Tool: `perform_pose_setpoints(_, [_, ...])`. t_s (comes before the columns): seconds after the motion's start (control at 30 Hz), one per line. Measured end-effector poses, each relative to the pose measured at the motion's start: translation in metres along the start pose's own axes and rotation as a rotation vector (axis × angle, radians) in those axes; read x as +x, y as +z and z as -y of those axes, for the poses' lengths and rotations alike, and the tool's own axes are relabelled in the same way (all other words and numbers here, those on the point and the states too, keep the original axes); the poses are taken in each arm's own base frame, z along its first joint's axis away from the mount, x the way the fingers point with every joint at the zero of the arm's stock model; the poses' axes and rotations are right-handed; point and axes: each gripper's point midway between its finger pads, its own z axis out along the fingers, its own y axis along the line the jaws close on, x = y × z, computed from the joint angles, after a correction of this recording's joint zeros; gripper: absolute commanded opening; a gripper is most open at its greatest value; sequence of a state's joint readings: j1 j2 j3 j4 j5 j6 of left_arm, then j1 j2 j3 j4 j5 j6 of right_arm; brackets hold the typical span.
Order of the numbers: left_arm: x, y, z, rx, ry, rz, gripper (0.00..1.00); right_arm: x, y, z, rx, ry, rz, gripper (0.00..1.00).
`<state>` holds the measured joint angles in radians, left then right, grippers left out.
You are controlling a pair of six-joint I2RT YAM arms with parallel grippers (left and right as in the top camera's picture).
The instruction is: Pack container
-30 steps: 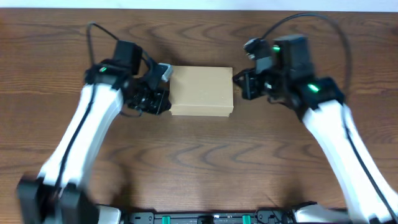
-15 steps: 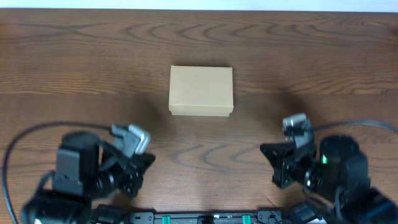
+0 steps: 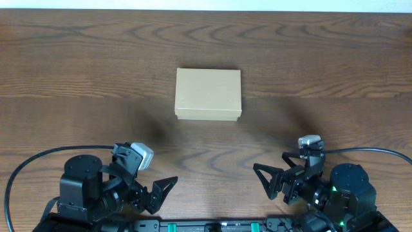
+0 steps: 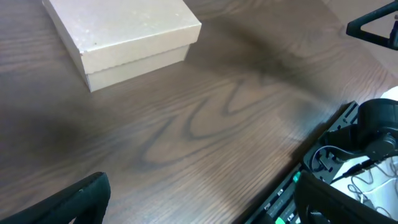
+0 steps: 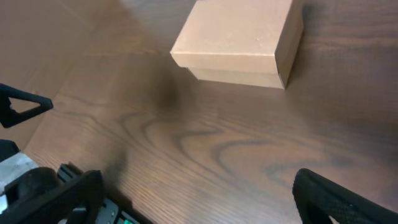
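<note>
Dark brown wood-grain bench (image 3: 322, 58) throughout, heavy swirl figure in the near half.

Nearest the camera edge, overhead: a black base rail (image 3: 212, 226) with green connectors. Both arms were folded low just behind it, one to each side. A black cable (image 3: 26, 169) looped out from the left arm, and another (image 3: 376, 152) ran off from the right.

The left fingers (image 3: 161, 188) pointed toward the bench middle. In the left wrist view they (image 4: 81, 199) sat at opposite bottom corners, spread wide, with only bare bench between them and nothing gripped. The right fingers (image 3: 267, 179) mirrored them, angled inward. In the right wrist view they (image 5: 323, 193) were likewise parted wide and held nothing. Neither pair touched the bench as far as the overhead view showed.

Farther out, alone on the bench, was the container (image 3: 208, 92): plain tan cardboard, rectangular, lid down flat and closed. The wrist views (image 4: 124, 31) (image 5: 236, 37) showed the lid edge lapping slightly over the base. It lay well apart from both pairs of fingers, roughly centred between the two arms. Its long sides ran left to right, and it threw a thin shadow along its far side.

Beyond it was open grain up to a pale strip (image 3: 206, 4) at the far edge.
</note>
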<state>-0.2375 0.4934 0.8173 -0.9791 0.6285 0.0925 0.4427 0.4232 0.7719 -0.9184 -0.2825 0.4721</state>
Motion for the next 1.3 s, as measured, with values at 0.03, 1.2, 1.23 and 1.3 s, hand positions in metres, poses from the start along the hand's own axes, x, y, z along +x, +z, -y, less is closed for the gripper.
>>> perform_pose_setpoints(0.03, [0.0,0.0,0.0,0.0,-0.001,-0.001,0.95,0.001,0.0,0.0,0.002,0.004,-0.004,0.99])
perform_pose_setpoints(1.2, [0.034,0.019,-0.158,-0.589,-0.141,0.403,0.95,0.005,0.001,0.003,0.009,0.025,-0.021,0.99])
perform_pose_setpoints(1.23, [0.035,0.02,-0.158,-0.589,-0.142,0.404,0.95,0.005,0.001,0.003,0.009,0.025,-0.021,0.99])
perform_pose_setpoints(1.3, [0.035,0.021,-0.159,-0.589,-0.136,0.417,0.95,0.005,0.001,0.003,0.009,0.025,-0.021,0.99])
